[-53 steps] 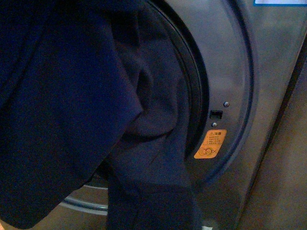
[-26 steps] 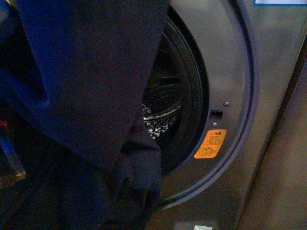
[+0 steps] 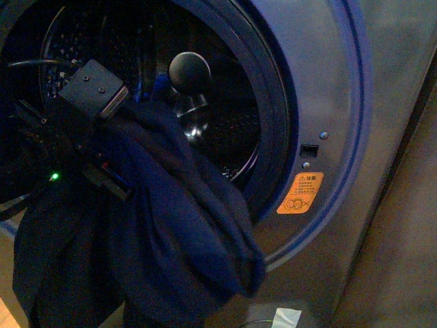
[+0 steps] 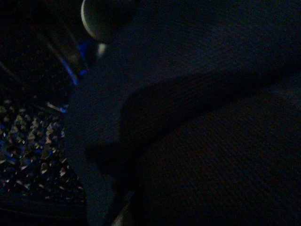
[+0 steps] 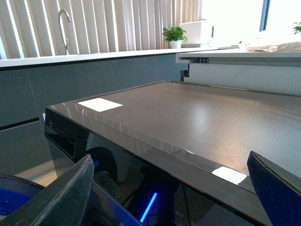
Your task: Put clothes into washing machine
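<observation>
1. Nearest the front camera, the clothes [image 3: 171,225] hang in a heavy navy fold over the lower rim of the porthole. Part lies inside the mouth and part spills down the outside of the washing machine [image 3: 328,82], nearly to the bottom of the frame.
2. The left arm [image 3: 92,96] reaches into the opening with the fabric draped over it, and a small green light [image 3: 54,176] glows on it. The left gripper is buried under the cloth. The left wrist view is very dim and filled with navy fabric, so I cannot tell whether it is spread or pinching.
3. Behind the arm is the perforated steel drum [image 3: 102,34], with a dark round knob [image 3: 190,72] deeper in.
4. On the silver-grey front panel, beside the black rim, is an orange warning sticker [image 3: 300,193].
5. At the machine's foot lies a white scrap [image 3: 283,318], and a sliver of wooden floor [image 3: 5,316] shows at the far lower left.
6. The right gripper [image 5: 169,157] is held up by the machine's flat dark-grey top, fingers [image 5: 66,188] spread wide with nothing between them — well apart from the clothes.
7. That top carries a white label [image 5: 99,104], and a blue light strip [image 5: 148,207] glows on the glossy front edge below it.
8. Beyond runs a pale counter [image 5: 94,55] with a curved tap [image 5: 63,23].
9. Farther along it are a potted plant [image 5: 175,35] and a white box [image 5: 200,32].
10. Farthest back, vertical blinds [image 5: 117,23] cover the wall beside a bright window [image 5: 230,19].
</observation>
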